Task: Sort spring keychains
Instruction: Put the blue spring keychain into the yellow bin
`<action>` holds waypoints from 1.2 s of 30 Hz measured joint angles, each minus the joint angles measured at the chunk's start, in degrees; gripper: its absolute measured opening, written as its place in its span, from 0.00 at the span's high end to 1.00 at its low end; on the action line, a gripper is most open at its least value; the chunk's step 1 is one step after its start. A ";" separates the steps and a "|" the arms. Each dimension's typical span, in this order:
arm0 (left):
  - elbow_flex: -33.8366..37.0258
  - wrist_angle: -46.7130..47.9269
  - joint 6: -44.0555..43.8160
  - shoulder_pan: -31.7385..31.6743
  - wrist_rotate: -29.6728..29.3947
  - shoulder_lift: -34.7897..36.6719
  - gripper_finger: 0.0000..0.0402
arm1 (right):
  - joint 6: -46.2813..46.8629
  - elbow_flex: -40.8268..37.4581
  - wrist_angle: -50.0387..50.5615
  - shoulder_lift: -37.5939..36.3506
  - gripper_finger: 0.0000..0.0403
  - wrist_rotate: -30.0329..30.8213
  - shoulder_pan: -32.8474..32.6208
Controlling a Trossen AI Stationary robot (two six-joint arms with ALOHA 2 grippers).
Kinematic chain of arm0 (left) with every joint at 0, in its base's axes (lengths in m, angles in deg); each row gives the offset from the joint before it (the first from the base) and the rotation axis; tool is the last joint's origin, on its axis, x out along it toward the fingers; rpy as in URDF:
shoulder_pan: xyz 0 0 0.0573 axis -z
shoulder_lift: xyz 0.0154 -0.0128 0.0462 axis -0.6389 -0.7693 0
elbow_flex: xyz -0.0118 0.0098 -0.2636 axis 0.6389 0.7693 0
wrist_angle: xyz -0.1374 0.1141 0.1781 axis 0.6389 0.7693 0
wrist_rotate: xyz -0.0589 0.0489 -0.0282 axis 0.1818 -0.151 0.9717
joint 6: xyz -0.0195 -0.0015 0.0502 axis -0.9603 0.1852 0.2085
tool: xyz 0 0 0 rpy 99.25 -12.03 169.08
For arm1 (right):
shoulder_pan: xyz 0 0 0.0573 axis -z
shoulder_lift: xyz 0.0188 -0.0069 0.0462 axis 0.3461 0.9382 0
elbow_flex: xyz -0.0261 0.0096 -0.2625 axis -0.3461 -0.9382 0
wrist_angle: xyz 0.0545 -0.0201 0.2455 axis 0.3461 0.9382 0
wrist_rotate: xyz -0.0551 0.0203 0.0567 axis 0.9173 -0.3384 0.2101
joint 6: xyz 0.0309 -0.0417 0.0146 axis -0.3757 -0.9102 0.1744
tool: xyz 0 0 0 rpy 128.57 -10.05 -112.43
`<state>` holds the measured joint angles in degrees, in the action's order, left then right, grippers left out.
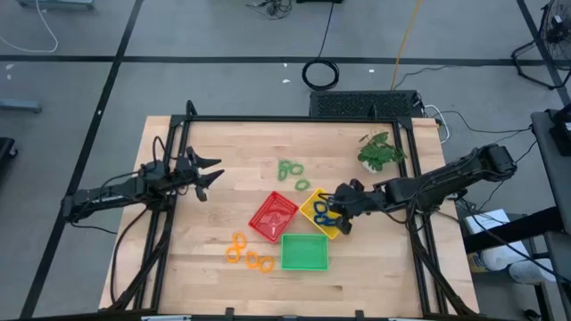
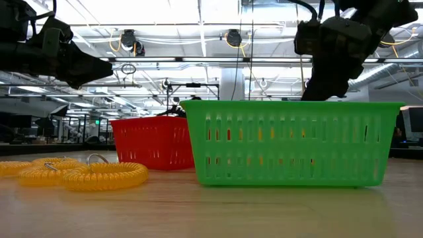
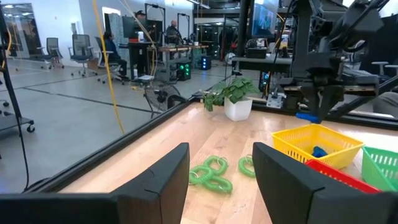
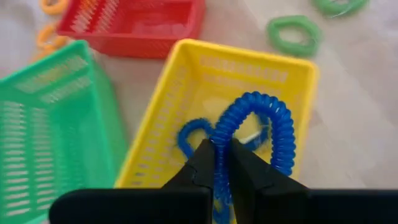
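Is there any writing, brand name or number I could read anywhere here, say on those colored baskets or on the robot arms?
None can be read.
The red tray, yellow tray and green tray show no lettering.
The spring keychains carry no print.
Screens in the room behind are too small and blurred to read.

Low view: green slatted plastic basket [image 2: 291, 142] hides the yellow basket; red slatted plastic basket [image 2: 153, 142] partly covered at centre.
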<state>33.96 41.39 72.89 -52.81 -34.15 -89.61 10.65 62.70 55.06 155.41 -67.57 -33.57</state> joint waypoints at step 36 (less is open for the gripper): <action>0.00 0.00 0.00 0.00 0.06 0.00 0.54 | -0.20 0.00 -8.29 9.29 0.97 -7.94 0.77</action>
<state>33.96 41.39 72.89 -52.81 -34.09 -89.61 10.45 62.70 46.78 164.70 -75.51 -32.80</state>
